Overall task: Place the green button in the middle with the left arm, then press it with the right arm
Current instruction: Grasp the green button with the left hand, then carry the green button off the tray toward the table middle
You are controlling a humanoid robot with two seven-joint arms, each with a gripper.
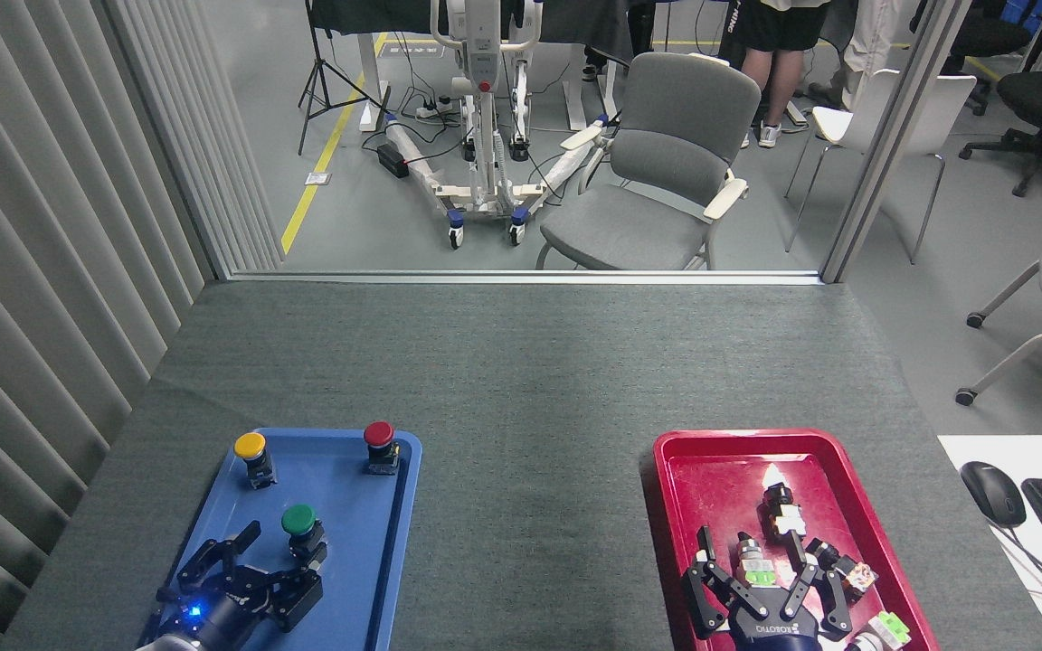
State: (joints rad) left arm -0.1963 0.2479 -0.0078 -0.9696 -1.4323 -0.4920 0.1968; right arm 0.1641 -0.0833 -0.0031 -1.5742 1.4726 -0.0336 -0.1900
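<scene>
Left black two-finger claw spread open — empty, at 7 o'clock of round green-capped push-button | right black claw open — empty, over red plastic tray

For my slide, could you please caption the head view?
Left gripper open beside the green button in the blue tray; right gripper open over the red tray.

The table is covered in grey, felt-like matt cloth with a fine rough weave. Under the left gripper, the blue tray looks like smooth, semi-gloss plastic. Just beyond its fingers, the green button has a glossy plastic cap. Beneath the right gripper, the red tray shines glossy. Both grippers look matt black.
</scene>
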